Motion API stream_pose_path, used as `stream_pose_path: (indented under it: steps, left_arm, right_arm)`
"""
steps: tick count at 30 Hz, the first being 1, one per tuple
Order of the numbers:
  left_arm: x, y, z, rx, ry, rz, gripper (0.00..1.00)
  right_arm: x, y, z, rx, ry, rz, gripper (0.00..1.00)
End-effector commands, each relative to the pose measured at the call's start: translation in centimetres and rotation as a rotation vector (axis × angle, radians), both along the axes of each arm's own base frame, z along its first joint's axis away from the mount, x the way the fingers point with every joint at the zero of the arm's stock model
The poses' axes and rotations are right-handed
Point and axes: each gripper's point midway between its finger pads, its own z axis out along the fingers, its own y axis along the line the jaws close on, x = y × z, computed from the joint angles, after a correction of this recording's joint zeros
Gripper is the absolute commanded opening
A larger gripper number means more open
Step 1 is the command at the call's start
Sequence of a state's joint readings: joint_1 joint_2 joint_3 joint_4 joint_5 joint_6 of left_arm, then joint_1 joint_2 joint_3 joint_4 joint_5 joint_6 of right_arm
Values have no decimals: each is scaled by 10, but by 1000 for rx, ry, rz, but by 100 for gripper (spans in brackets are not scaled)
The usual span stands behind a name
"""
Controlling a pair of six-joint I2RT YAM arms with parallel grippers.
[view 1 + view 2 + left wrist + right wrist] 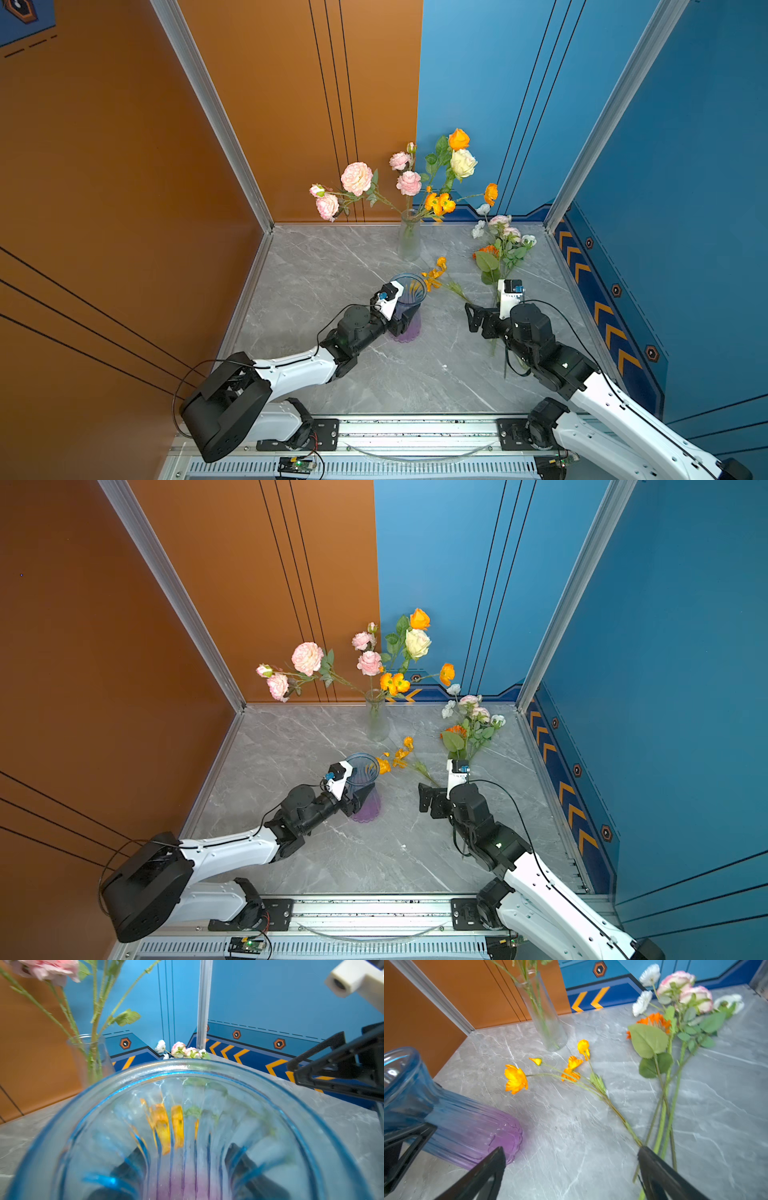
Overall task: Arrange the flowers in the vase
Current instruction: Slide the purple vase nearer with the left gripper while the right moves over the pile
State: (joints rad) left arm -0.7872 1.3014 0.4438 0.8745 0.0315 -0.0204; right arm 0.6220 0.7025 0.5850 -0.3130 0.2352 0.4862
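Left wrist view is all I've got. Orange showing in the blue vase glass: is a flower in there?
Observer: No. The orange sprig lies on the table beside the blue-purple vase, outside it; you see it through the glass.
Operator: Right side?
Observer: The right gripper is open, well above the table, nothing held; the sprig's stem end is by one of its fingers.
Operator: Other stems?
Observer: A mixed bunch, pink, white, orange, lies flat too; its stems run back beneath the right arm.
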Motion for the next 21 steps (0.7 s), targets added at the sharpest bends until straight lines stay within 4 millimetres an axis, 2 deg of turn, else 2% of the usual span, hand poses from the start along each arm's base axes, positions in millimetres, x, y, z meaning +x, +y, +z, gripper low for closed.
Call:
stream_pose_path:
  steps: [1, 7, 12, 18, 21]
  left_arm:
    - [-13, -10, 52, -110, -150, -44, 15]
    - [-22, -18, 37, -84, -126, -105, 15]
    - [-27, -19, 26, -65, -114, -127, 19]
    - [-29, -15, 17, -53, -99, -121, 37]
    - [-30, -12, 13, -51, -88, -111, 60]
  right_arm:
    - [-24, -32, -39, -50, 144, -124, 100]
    - [-30, -46, -43, -66, 156, -176, 100]
    - [-25, -48, -54, -100, 225, -195, 100]
    - [-16, -54, -54, -115, 247, -231, 100]
    - [-12, -59, -52, -93, 254, -255, 100]
